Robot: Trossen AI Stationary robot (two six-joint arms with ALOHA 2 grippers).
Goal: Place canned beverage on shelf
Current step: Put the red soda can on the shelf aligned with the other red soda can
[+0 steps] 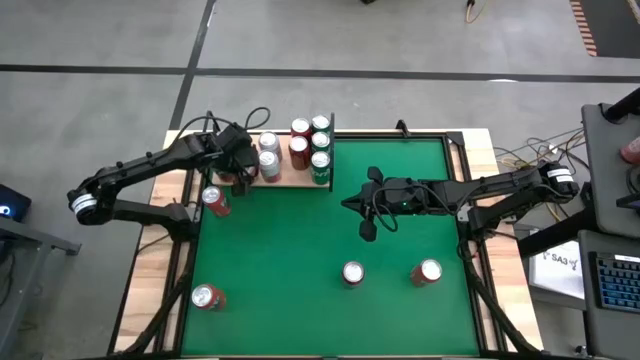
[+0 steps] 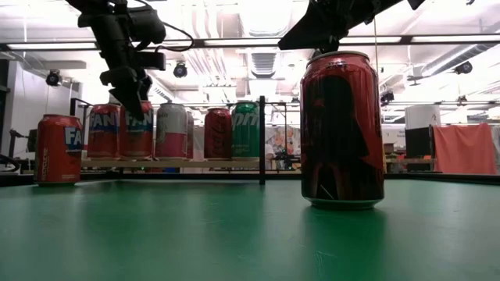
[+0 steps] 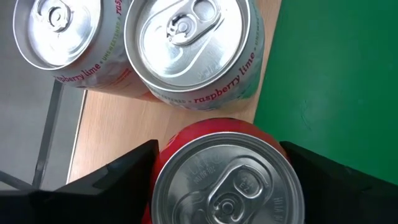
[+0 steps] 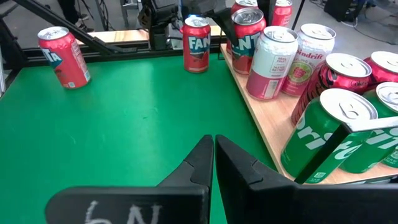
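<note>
One red can [image 3: 227,180] sits on the front edge of the shelf [image 3: 118,124] between the left gripper [image 3: 217,171]'s spread fingers, so I'd lift straight up to avoid nudging the raspberry lime cans [image 3: 186,46] just beside it. Right gripper [image 4: 213,163] hovers shut over the green surface [image 1: 330,240]. Can't tell if that can's base is fully on the wood; its lower body is hidden.

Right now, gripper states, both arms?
Left gripper: open, fingers either side of a red can on the shelf, not clamped.
Right gripper: shut, empty, over the green table.
</note>
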